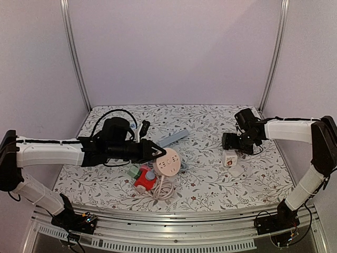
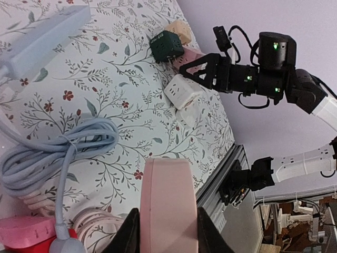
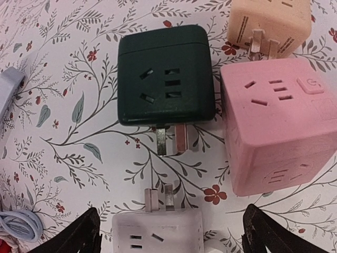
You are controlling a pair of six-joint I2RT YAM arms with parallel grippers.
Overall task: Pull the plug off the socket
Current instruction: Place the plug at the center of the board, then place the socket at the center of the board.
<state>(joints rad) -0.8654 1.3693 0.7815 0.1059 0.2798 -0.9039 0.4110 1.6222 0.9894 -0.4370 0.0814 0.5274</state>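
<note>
- The left hand [image 1: 158, 154] is clamped on the round pink socket [image 1: 168, 161], left of the worktop's [image 1: 221, 184] middle, with coiled cables [image 1: 162, 191] just in front of it.
- The right hand [image 3: 171, 232] stands wide open, holding nothing, around the white cube adapter [image 3: 158, 237] (prongs towards the dark green cube [image 3: 166, 74]).
- A strip of worktop separates the two cubes; a pink cube [image 3: 274, 132] lies near the right finger.

— What's cut off?
— White cube [image 3: 158, 233] and socket [image 2: 168, 205] at the bottom edges; beige cube [image 3: 267, 23] at the top.
— Overhead?
— Green cube [image 3: 166, 79] lost under the right gripper [image 1: 227, 143].
</note>
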